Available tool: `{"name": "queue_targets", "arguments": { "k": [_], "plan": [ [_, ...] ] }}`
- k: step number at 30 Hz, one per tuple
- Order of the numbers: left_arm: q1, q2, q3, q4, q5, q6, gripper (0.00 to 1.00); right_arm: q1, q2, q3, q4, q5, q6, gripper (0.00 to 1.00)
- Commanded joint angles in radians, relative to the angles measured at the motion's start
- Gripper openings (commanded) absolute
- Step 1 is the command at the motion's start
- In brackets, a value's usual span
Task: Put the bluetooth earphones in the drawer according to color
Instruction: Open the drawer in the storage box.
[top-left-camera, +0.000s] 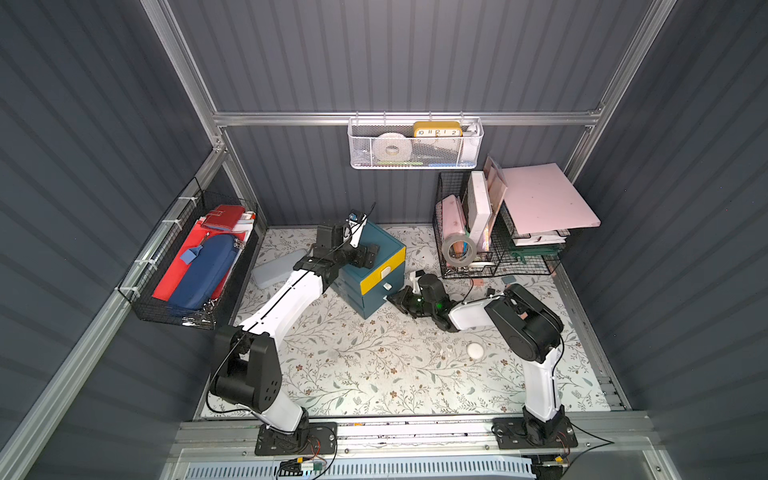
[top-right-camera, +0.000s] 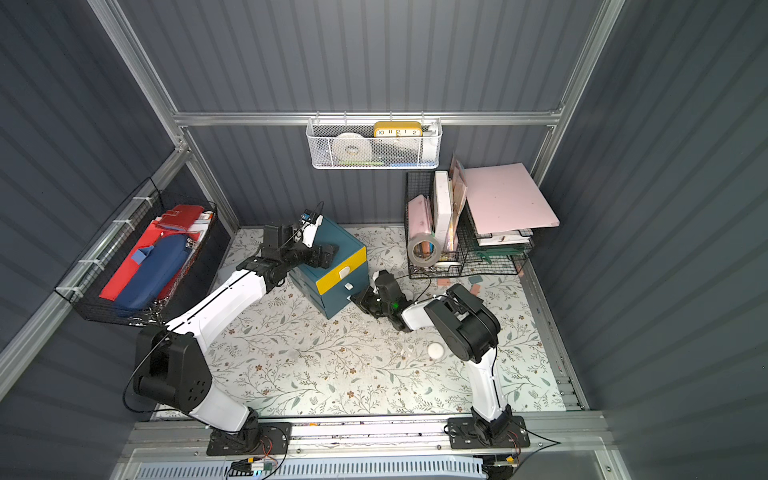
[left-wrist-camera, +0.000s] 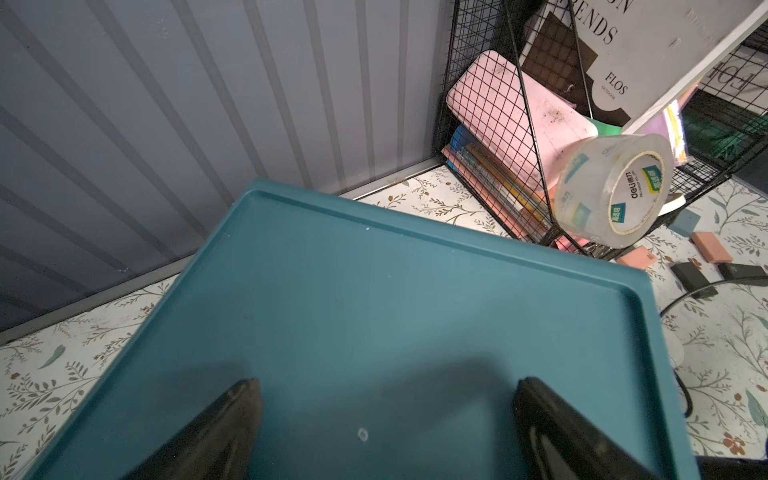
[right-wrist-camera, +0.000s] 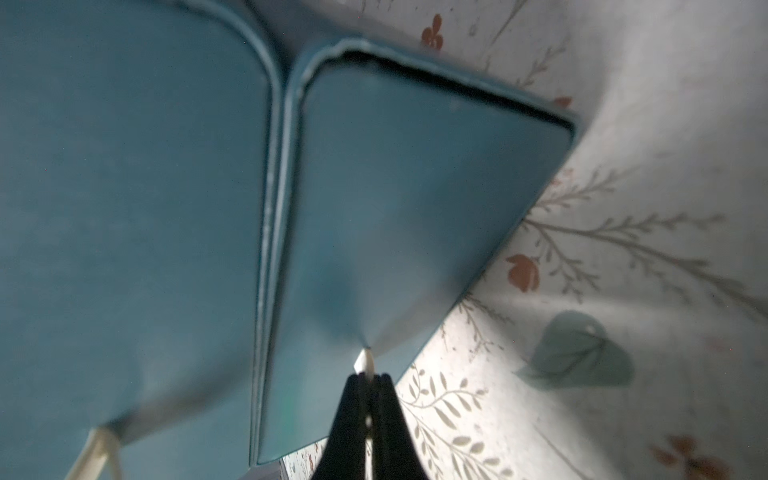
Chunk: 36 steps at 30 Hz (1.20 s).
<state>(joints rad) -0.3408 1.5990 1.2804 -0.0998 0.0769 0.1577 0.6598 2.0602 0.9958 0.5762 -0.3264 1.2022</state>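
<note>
Right claw (right-wrist-camera: 368, 380): closed on the small white handle (right-wrist-camera: 365, 360) of the bottom drawer (right-wrist-camera: 395, 208), the teal front nearest the surface (top-left-camera: 353, 374). In a top view this claw sits low against the front of the cabinet (top-left-camera: 376, 259), below the yellow drawer (top-left-camera: 380, 276) and the middle teal one, with its arm reaching in from the right. Left claw (left-wrist-camera: 388, 386): open, with its two black fingers (left-wrist-camera: 232, 424) spread wide over the cabinet's flat teal top. Whether they touch the top cannot be told. One white earphone case (top-left-camera: 475, 350) lies on the surface beside the right arm's elbow, well apart from the cabinet and from both claws. No other earphone case can be made out with certainty. A grey-blue case (top-left-camera: 274, 270) lies behind the left arm, near the cabinet's left side. To the right of the cabinet stands a black wire rack (top-left-camera: 440, 216) with a tape roll (left-wrist-camera: 615, 191) leaning at its front. Small pink chips (left-wrist-camera: 706, 241) and black chips (left-wrist-camera: 694, 278) lie on the surface just before the rack.
</note>
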Motion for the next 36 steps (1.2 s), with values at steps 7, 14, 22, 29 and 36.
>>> {"name": "queue_targets", "arguments": {
  "k": [7,14,22,29,36],
  "plan": [
    [-0.015,0.041,-0.034,-0.193,-0.017,0.029,0.99,-0.021,-0.078,-0.076,-0.059,-0.004,-0.002,0.0],
    [-0.015,0.042,-0.033,-0.193,-0.014,0.027,0.99,-0.033,-0.14,-0.13,-0.114,-0.008,-0.021,0.0],
    [-0.015,0.044,-0.033,-0.193,-0.014,0.025,0.99,-0.037,-0.199,-0.186,-0.181,-0.013,-0.041,0.0],
    [-0.015,0.044,-0.032,-0.194,-0.012,0.025,0.99,-0.05,-0.251,-0.218,-0.234,-0.001,-0.058,0.0],
    [-0.015,0.042,-0.033,-0.195,-0.011,0.025,0.99,-0.052,-0.272,-0.221,-0.276,-0.001,-0.069,0.0]
  ]
}}
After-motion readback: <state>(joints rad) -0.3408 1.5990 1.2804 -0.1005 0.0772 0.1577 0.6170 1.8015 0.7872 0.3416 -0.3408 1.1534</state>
